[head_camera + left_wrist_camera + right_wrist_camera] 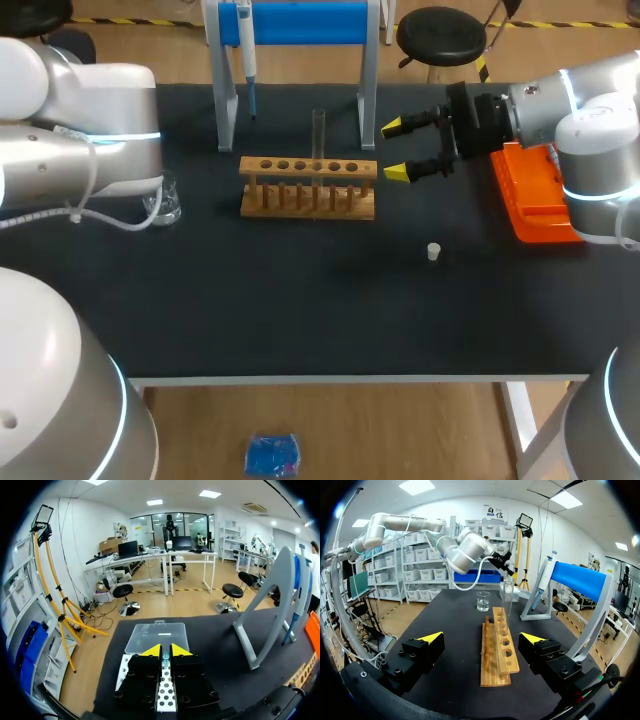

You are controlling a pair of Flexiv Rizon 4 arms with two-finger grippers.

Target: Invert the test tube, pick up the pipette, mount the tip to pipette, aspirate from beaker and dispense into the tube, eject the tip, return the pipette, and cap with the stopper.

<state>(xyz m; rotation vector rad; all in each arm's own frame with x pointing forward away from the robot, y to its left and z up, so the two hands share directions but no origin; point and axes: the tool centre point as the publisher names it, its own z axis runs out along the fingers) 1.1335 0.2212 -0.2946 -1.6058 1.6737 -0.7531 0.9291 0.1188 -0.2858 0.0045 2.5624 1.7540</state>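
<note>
test tube (319, 135): upright in wooden rack (308, 168), upper centre; right gripper (398, 149) wide open beside rack; left gripper (164, 651) closed.

Head view: L arm's (90, 150) bulk hides its own jaws & part of the beaker (163, 207); R arm (590, 130) overlaps part of the orange box (525, 200). Top of pipette (247, 45) cut off at view's edge; stopper (433, 251) too small for detail. L wrist view: only a corner of the rack (306, 672) shows.

I count one wooden rack (308, 187), one test tube (319, 132), one beaker (483, 601), one pipette (247, 50), one blue stand (300, 22), one stopper (434, 252) and one orange box (532, 200), plus two hands: left hand (165, 650) and right hand (396, 149).
</note>
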